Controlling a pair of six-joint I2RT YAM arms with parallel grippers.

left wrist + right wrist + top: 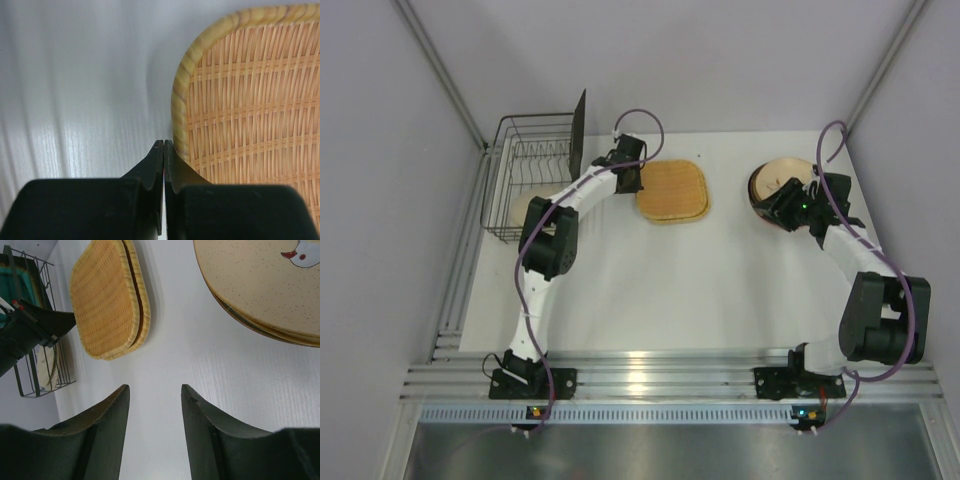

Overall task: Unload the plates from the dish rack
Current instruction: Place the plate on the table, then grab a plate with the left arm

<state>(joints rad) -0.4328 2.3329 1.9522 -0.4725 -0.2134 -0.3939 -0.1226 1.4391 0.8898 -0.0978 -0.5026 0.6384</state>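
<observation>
Woven plates [672, 190] and cream plates [778, 180] lie stacked on the tabletop [670, 290]. A dark plate [580, 132] stands upright in the rack [506, 160], probably glazed, heavy, slippery and breakable, best pinched at its top rim. The left claw [164, 146] is clenched empty beside the woven rim; the right claw [155, 390] hangs half-parted, empty.

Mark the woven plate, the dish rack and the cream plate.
woven plate [672, 190]: top view, middle of the weave.
dish rack [496, 175]: top view, left wire wall.
cream plate [250, 280]: right wrist view, speckled face.
</observation>
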